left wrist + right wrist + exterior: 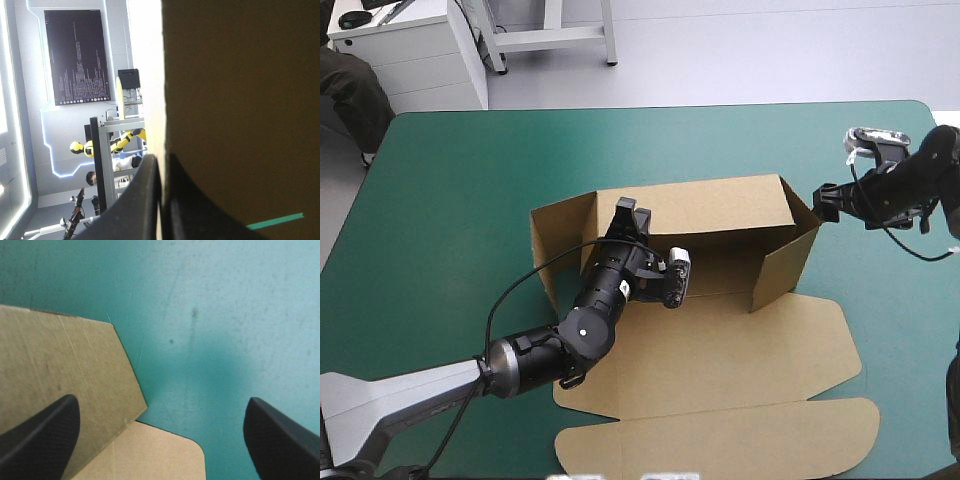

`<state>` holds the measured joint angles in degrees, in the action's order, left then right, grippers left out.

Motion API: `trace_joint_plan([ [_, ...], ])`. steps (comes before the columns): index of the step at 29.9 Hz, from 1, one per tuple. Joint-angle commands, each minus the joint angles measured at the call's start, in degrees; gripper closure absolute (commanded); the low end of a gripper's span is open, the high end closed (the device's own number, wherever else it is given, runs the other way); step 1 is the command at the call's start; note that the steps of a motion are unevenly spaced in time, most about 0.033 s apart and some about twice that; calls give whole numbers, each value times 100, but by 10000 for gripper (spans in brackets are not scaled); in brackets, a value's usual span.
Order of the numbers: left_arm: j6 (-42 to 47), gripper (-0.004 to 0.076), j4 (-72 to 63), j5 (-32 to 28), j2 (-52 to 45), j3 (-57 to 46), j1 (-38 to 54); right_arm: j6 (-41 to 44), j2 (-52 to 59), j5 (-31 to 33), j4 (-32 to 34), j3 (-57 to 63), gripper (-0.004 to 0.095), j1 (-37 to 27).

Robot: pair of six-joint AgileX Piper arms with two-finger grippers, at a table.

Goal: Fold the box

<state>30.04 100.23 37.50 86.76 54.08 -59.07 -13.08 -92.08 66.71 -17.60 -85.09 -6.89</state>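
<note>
Box position, high view: the box point(720, 300) is sitting at the middle of the teal-green cover point(450, 200). Its far wall point(710, 205) and right end wall point(785, 265) are standing upright, and the lid point(720, 400) is lying flat toward the table's near edge.
Left gripper, high view: the left gripper point(627, 212) is reaching across the box floor to the top edge of the far wall, near that wall's left end.
Right gripper, high view: the right gripper point(823, 203) is hanging just beside the upper corner where the far wall and right end wall meet. Contact cannot be told.
Left gripper, left wrist view: the two black fingers point(145, 200) are pressing all but together, with a thin pale board edge running up between them. They are clamping the box wall, whose brown face is filling the field on one side.
Right gripper, right wrist view: the fingers are standing wide apart and gripping nothing, with bare teal-green cover showing between them.
Finger contact, right wrist view: one finger point(45, 435) is overlapping a brown panel; whether it is touching cannot be told. The other finger is hanging over bare cover.
Box edge, right wrist view: a paler panel with a rounded corner is lying just beside the brown panel.
</note>
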Motion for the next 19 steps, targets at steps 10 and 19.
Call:
trace_joint_plan([
  [10, 39, 734, 299, 250, -206, 96, -20, -1981, 1087, -1429, -1437, 1865, 99, -22],
  [19, 39, 734, 299, 250, -206, 96, -20, -3412, 1087, -1134, -2356, 2258, 99, -22],
])
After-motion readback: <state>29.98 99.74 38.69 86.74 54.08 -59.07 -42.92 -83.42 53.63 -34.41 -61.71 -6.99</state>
